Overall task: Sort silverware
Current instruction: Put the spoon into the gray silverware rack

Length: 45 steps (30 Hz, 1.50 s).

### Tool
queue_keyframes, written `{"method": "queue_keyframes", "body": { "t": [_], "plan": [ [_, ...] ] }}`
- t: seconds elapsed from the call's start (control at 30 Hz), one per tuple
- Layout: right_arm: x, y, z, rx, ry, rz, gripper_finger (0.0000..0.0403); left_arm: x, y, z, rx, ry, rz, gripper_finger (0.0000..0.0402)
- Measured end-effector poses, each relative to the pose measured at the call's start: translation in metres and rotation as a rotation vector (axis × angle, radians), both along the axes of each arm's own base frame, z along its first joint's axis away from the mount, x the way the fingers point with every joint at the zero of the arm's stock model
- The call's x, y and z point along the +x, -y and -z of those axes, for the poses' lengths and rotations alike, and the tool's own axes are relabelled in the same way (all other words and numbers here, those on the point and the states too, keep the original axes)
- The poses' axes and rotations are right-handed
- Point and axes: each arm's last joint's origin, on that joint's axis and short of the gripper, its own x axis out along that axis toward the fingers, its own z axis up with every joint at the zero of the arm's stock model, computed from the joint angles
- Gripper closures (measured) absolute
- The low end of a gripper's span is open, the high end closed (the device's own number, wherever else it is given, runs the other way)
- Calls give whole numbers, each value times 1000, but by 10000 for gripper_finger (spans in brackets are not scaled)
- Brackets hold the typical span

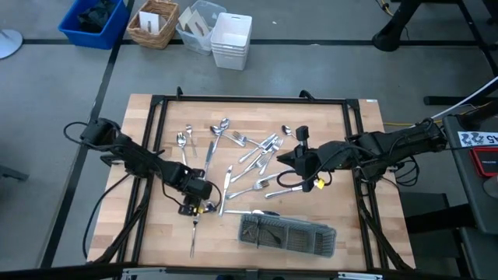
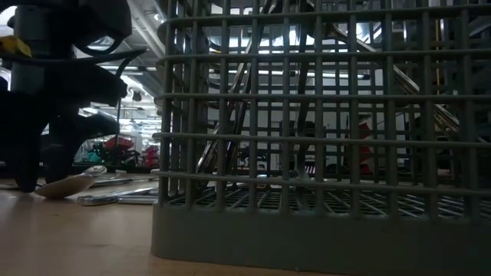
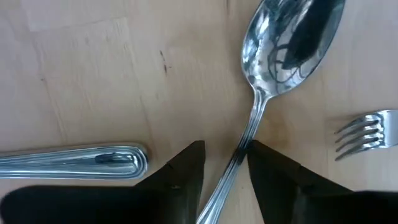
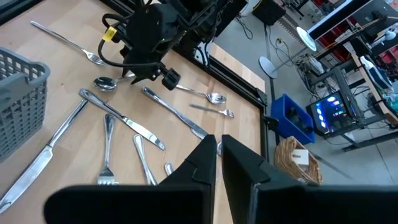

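Several shiny forks, spoons and knives (image 1: 249,152) lie scattered flat on the wooden table. A long grey mesh tray (image 1: 288,235) stands near the front edge and fills the low view (image 2: 322,153). My left gripper (image 1: 194,206) points down at the table left of the tray. It is open, and its fingers (image 3: 193,162) stand on either side of the handle of a spoon (image 3: 286,43) that lies flat. That spoon's bowl (image 2: 65,184) also shows in the low view. My right gripper (image 1: 284,159) hangs shut and empty (image 4: 217,146) above the scattered silverware. My left gripper comes from above with its fingers across the spoon's handle (image 3: 239,158), close to the bowl's neck. One finger (image 3: 261,162) stands right against the handle and the other is apart from it. I cannot tell whether the near finger touches. The spoon lies on the table.
A knife's handle end (image 3: 93,162) and a fork's tines (image 3: 367,134) lie close beside my left gripper. A black frame (image 1: 249,99) runs around the table. Beyond the far edge stand a blue bin (image 1: 93,19), a wicker basket (image 1: 153,23) and white containers (image 1: 231,39).
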Motion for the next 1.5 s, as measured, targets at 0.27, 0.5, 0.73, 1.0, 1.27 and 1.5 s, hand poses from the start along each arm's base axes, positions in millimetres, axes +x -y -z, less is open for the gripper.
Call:
{"method": "queue_keyframes", "body": {
  "t": [0.27,0.5,0.73,1.0,1.27,1.5],
  "plan": [
    [-1,0,2,-7,-26,1,375,1,-1,0,-2,8,-15,390],
    [-4,1,6,-22,-71,2,375,2,-3,-3,-23,14,-49,393],
    [-8,3,12,-5,-141,29,375,0,-9,-29,-75,127,-88,396],
    [-15,7,16,6,-188,115,375,-16,-23,-76,-76,379,-155,397],
    [-4,35,9,114,-75,278,375,-22,-39,-127,31,820,-92,398],
    [8,59,-2,260,118,379,375,-10,-47,-150,114,1079,-50,396]
  ]
}}
